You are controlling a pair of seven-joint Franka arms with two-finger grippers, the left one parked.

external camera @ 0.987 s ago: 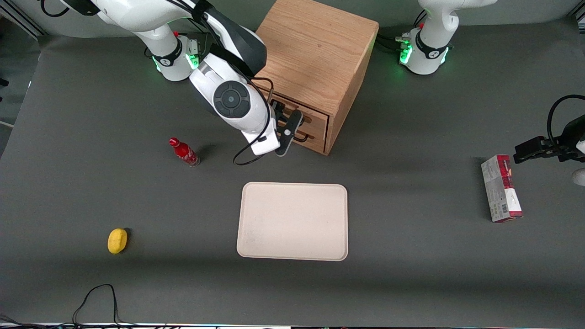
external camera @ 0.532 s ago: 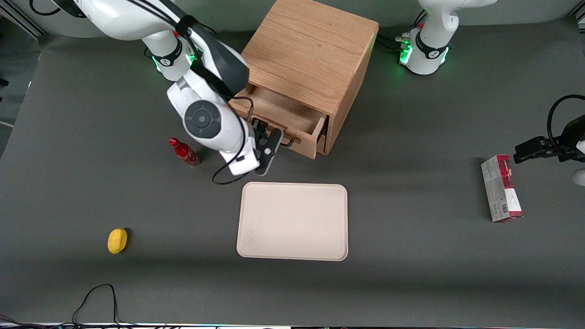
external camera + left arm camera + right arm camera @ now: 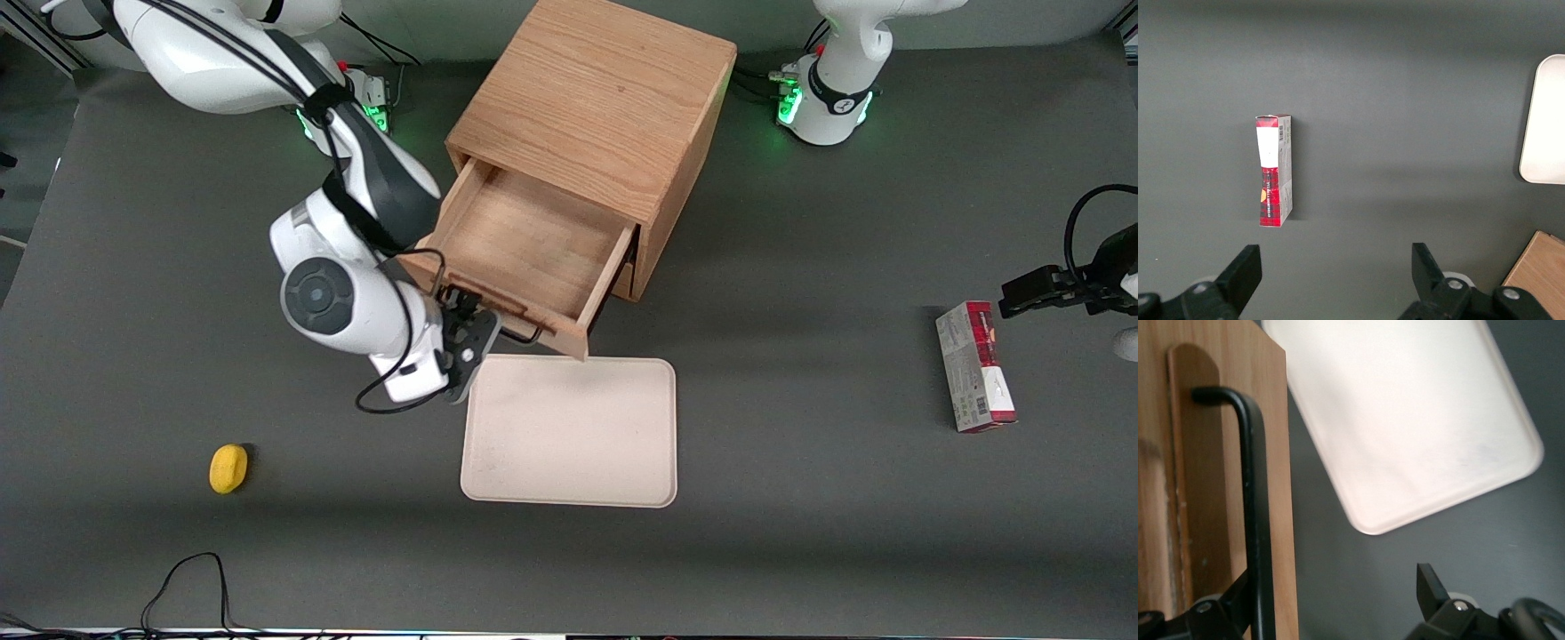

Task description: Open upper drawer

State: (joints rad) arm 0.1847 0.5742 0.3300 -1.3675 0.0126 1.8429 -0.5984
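Observation:
The upper drawer of the oak cube cabinet stands pulled far out, its plain wooden tray showing. Its front panel reaches over the edge of the beige tray. Its thin black bar handle also shows in the right wrist view. My right gripper is at the handle, in front of the drawer. In the right wrist view the gripper is open wide, with the bar lying close against one finger and the other finger well apart from it. The lower drawer is mostly hidden under the upper one.
A beige tray lies nearer the front camera than the drawer, its edge under the drawer front. A yellow lemon lies toward the working arm's end. A red and white box lies toward the parked arm's end and shows in the left wrist view.
The upper drawer went from shut to pulled far out. My gripper and arm moved with the handle toward the front camera, and the arm now covers the red bottle.

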